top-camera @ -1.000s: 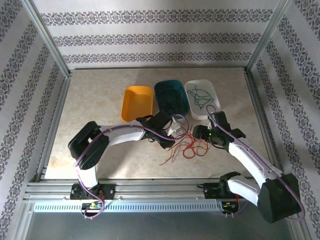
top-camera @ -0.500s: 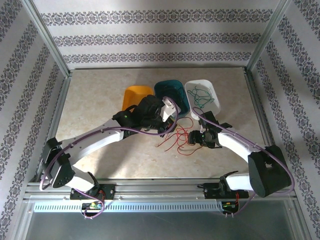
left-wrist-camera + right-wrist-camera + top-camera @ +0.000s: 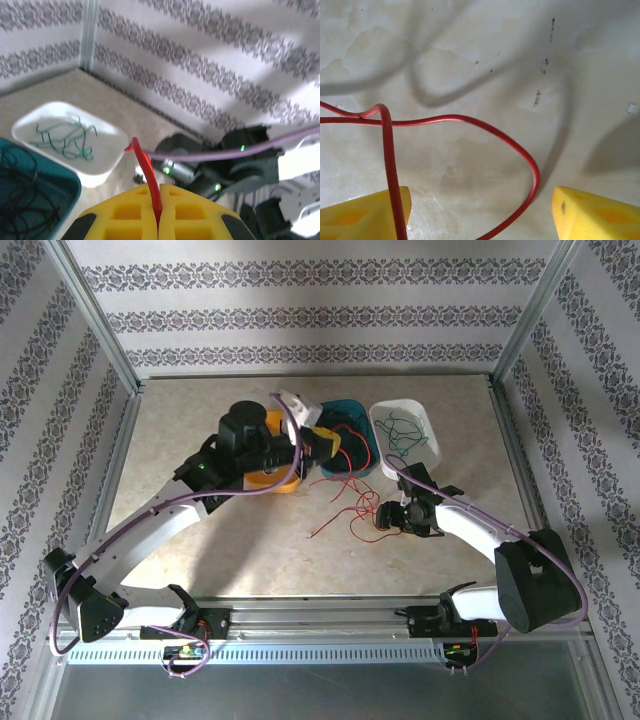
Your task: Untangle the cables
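Note:
Red cables [image 3: 347, 512] lie in loose loops on the table between the arms. My left gripper [image 3: 325, 446] is raised over the teal bin [image 3: 362, 454], shut on one red cable [image 3: 148, 170] that sticks up from its yellow fingers [image 3: 125, 212]. That strand trails down toward the pile. My right gripper [image 3: 384, 517] hangs low over the table beside the pile, open. A red loop [image 3: 522, 152] lies on the table between its yellow fingertips [image 3: 594, 212]. Green cables [image 3: 403, 432] lie in the white bin [image 3: 424, 462]; black cables [image 3: 20, 200] are in the teal bin.
An orange bin [image 3: 262, 423] stands left of the teal one, mostly hidden under my left arm. Metal frame posts and patterned walls close in the table on three sides. Bare tabletop [image 3: 180, 440] lies to the left and near the front.
My left arm has risen and swung back from the pile to above the bins, drawing a red cable up with it. My right gripper moved down beside the pile, then held still.

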